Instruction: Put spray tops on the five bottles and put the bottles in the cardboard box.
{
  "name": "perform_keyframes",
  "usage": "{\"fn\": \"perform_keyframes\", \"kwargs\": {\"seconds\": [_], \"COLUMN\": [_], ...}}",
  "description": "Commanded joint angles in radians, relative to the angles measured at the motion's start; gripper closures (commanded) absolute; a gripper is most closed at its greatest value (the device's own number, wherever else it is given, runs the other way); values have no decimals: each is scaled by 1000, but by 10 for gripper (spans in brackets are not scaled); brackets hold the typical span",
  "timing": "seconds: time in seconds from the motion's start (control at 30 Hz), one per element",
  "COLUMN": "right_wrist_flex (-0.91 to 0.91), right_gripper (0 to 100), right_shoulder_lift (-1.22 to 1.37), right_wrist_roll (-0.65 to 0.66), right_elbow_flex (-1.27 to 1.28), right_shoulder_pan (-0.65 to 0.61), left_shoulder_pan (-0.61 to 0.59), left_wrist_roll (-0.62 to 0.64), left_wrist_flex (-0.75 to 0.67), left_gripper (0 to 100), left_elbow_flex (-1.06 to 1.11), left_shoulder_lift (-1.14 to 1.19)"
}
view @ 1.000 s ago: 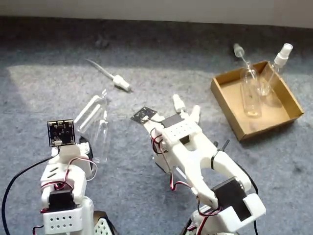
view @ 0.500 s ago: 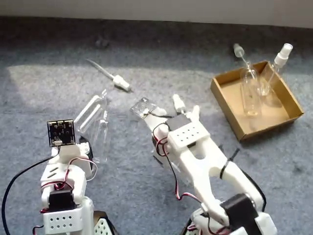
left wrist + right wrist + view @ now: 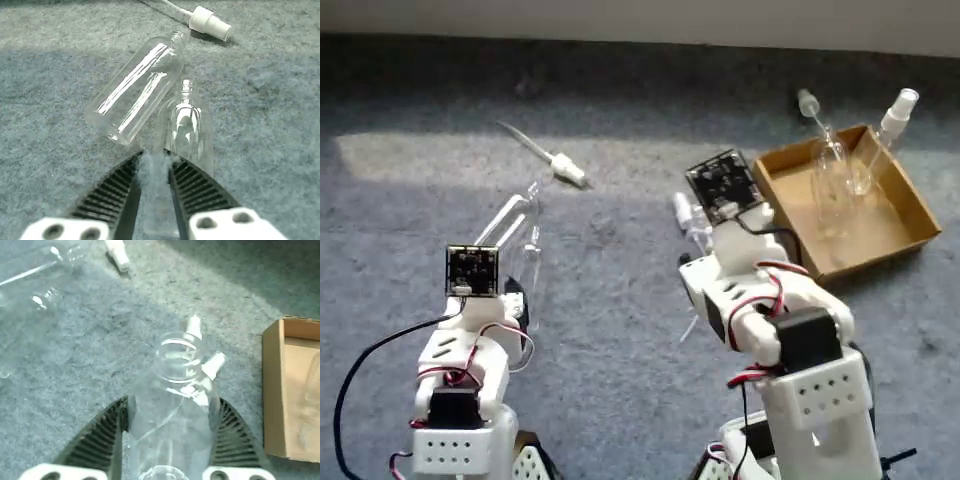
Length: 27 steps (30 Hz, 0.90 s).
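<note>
Two clear capless bottles lie side by side on the grey carpet, one [image 3: 137, 90] slanted and one [image 3: 187, 125] straight ahead of my left gripper [image 3: 153, 156]. Its jaws stand narrowly open just behind that bottle's base, with only carpet between them. My right gripper [image 3: 171, 402] is shut on a third clear bottle [image 3: 172, 405], whose open neck points away. A white spray top [image 3: 194, 326] lies just beyond it. Another spray top [image 3: 565, 166] with a long tube lies farther back. The cardboard box [image 3: 790, 220] at the right holds two bottles [image 3: 832, 185] with spray tops fitted.
Grey carpet covers the whole work surface, with a pale wall edge [image 3: 640, 20] along the back. The right arm's camera board [image 3: 725, 185] stands close to the box's far left corner. Open carpet lies between the two arms.
The right arm has risen and swung right toward the box with the bottle in its gripper. The left arm has shifted slightly right toward the two lying bottles.
</note>
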Motion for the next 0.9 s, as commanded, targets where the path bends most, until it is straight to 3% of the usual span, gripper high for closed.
{"fn": "perform_keyframes", "kwargs": {"seconds": [0.0,0.2,0.4,0.63,0.87], "right_wrist_flex": [39,64,-85,-220,-232], "right_gripper": [885,885,885,885,885], "right_shoulder_lift": [-137,-308,-513,-730,-769], "right_wrist_roll": [-43,-63,-68,-69,-86], "right_elbow_flex": [-41,54,329,596,664], "right_shoulder_pan": [56,111,162,173,173], "left_shoulder_pan": [38,38,38,38,74], "left_wrist_roll": [2,2,2,3,-2], "left_wrist_flex": [-23,-23,-14,175,281], "left_gripper": [993,993,993,993,993], "left_elbow_flex": [21,19,-13,-168,-312], "left_shoulder_lift": [-7,-7,-7,-7,-5]}}
